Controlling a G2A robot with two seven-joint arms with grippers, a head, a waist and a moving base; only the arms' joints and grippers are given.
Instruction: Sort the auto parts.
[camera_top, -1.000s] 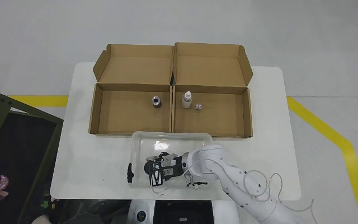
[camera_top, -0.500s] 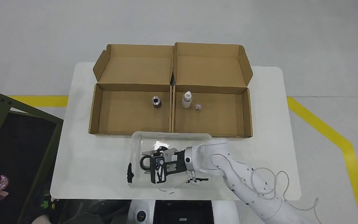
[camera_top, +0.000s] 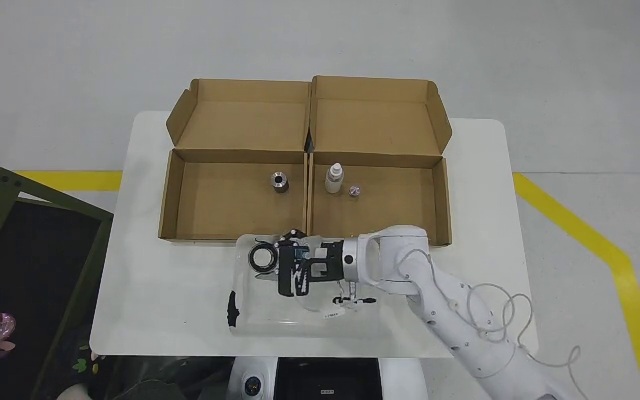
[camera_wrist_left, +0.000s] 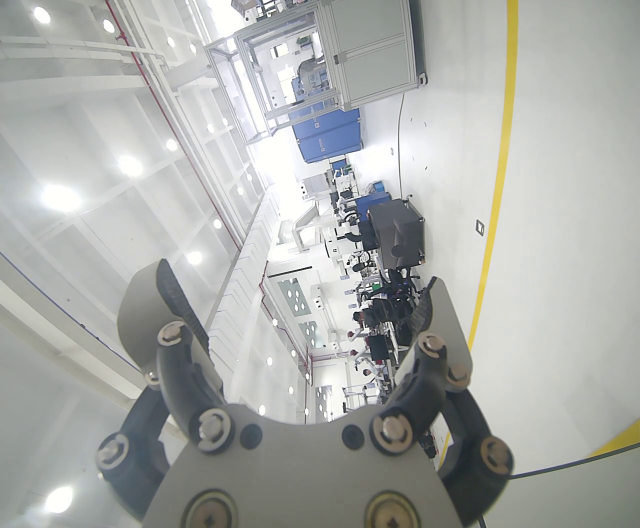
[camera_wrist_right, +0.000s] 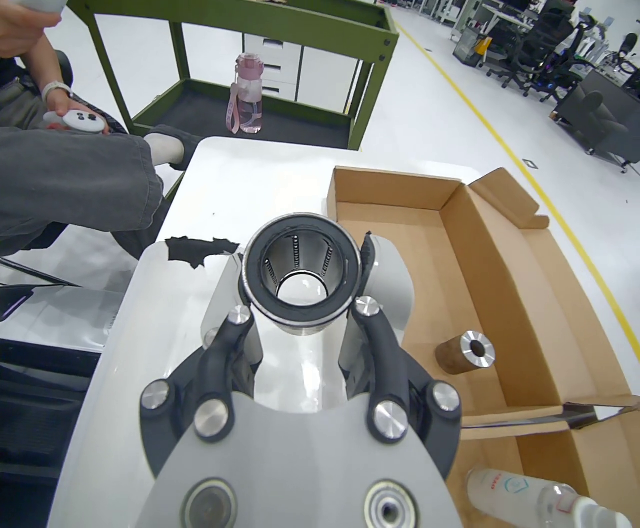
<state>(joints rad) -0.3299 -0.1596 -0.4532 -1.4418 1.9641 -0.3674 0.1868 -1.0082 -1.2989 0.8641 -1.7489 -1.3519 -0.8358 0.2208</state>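
Note:
My right gripper (camera_top: 270, 260) is shut on a steel linear bearing (camera_top: 264, 257) with a black rim, holding it over the far left part of the clear plastic tray (camera_top: 300, 325). In the right wrist view the bearing (camera_wrist_right: 300, 320) sits between the fingers of that gripper (camera_wrist_right: 304, 260), its bore facing the camera. A metal bushing (camera_top: 278, 181) (camera_wrist_right: 466, 353) lies in the left cardboard box (camera_top: 215, 205). A white bottle (camera_top: 334, 178) and a small part (camera_top: 355, 189) lie in the right box (camera_top: 400, 205). My left gripper (camera_wrist_left: 297, 290) is open and empty, pointing out into the room.
A black piece (camera_top: 232, 308) lies at the tray's left edge. Both boxes stand side by side past the tray, lids folded back. White table (camera_top: 140, 280) shows left of the tray.
The right gripper has risen higher over the tray, carrying the bearing with it.

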